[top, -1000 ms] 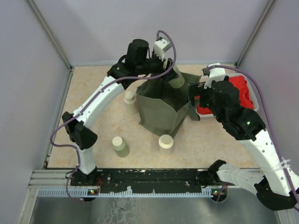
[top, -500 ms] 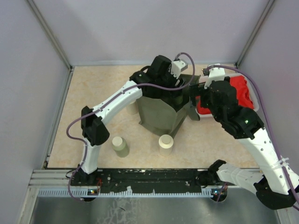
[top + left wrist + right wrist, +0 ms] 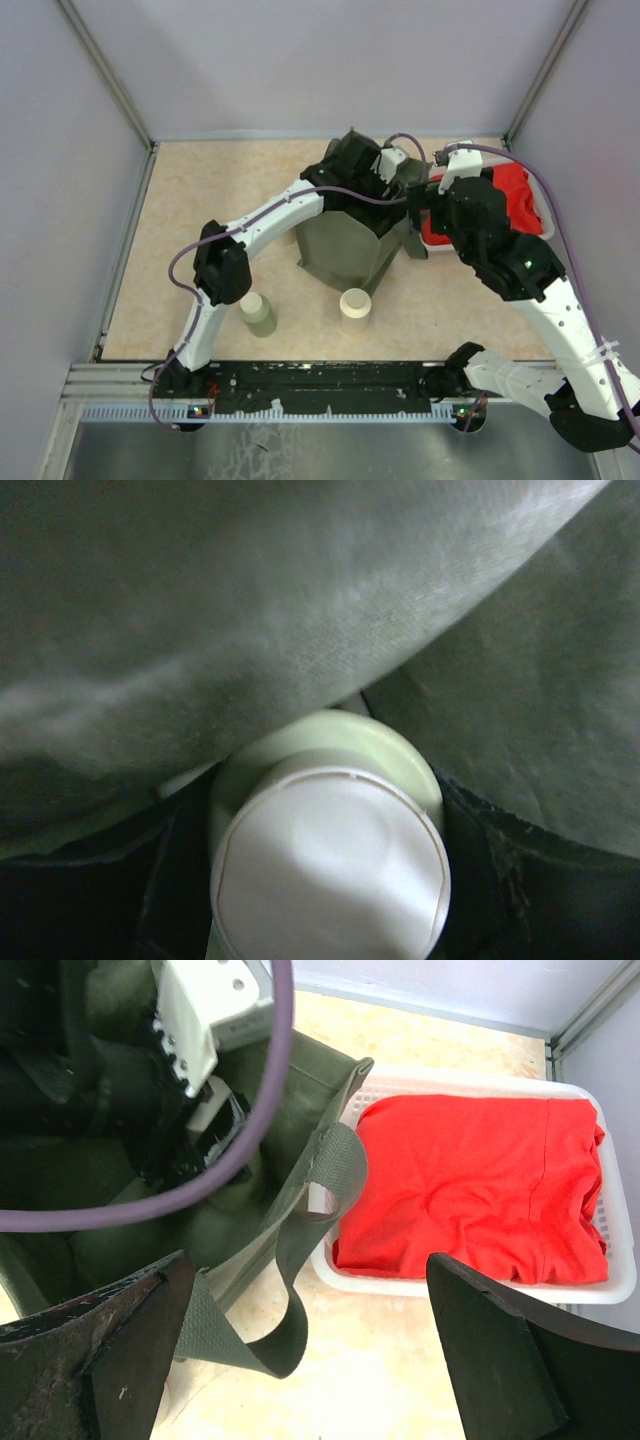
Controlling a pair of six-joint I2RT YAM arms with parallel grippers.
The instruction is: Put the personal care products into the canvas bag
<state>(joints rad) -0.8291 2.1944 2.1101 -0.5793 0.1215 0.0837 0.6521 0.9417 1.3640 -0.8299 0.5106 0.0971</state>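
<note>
The olive canvas bag (image 3: pixel 345 245) stands mid-table with its mouth open. My left gripper (image 3: pixel 388 180) reaches down into the bag's far right corner. In the left wrist view it is shut on a pale green bottle with a cream cap (image 3: pixel 330 865), with bag fabric (image 3: pixel 300 610) close all round. Two more bottles stand on the table in front of the bag, one at the left (image 3: pixel 257 312) and one at the middle (image 3: pixel 355 308). My right gripper (image 3: pixel 418 212) is open beside the bag's right side, and a bag strap (image 3: pixel 300 1270) hangs between its fingers (image 3: pixel 95 1360).
A white tray with red cloth (image 3: pixel 535 235) sits at the back right, just behind my right gripper; it also shows in the right wrist view (image 3: pixel 480 1185). My left arm (image 3: pixel 270 220) spans the table left of the bag. Walls enclose three sides.
My left arm has swung right and lowered, carrying its bottle from above the bag's back edge down into the bag. The right arm has barely moved.
</note>
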